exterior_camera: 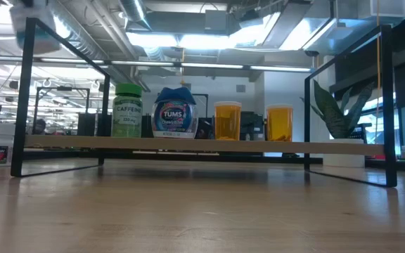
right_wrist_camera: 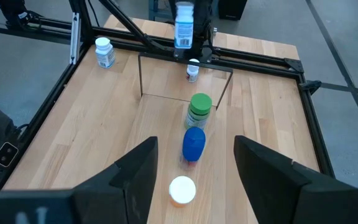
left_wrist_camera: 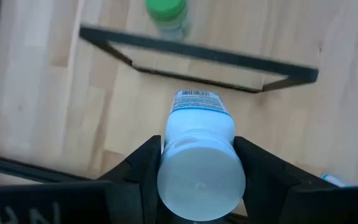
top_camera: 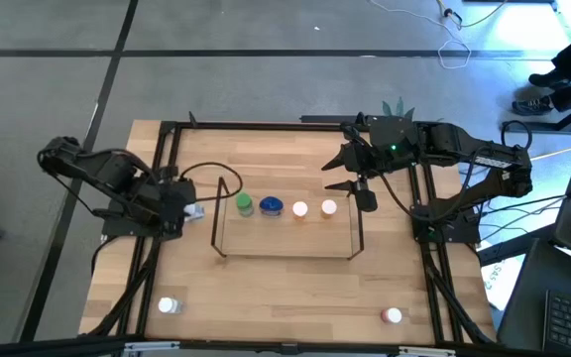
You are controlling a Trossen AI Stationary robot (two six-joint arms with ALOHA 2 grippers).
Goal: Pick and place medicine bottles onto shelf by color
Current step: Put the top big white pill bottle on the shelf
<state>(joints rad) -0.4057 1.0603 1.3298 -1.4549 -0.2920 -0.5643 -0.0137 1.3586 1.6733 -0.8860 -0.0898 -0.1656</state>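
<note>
left gripper (left_wrist_camera: 197, 180) just off the shelf's (top_camera: 222, 213) left end, clamped on a white-capped bottle (left_wrist_camera: 199, 155) | shelf row so far: green (top_camera: 244, 204), blue (top_camera: 271, 206), two white-capped orange ones (top_camera: 299, 209) | right gripper (right_wrist_camera: 194, 171) part open, empty, over the right end | looks like carry-to-shelf; next it needs lining up with its color

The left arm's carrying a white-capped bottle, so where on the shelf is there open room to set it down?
The shelf is bare at its left end, between the upright end and the green-capped bottle. The stretch from there through the blue-capped bottle and two orange bottles is crowded. The left gripper holds the white-capped bottle beside that bare end.
</note>
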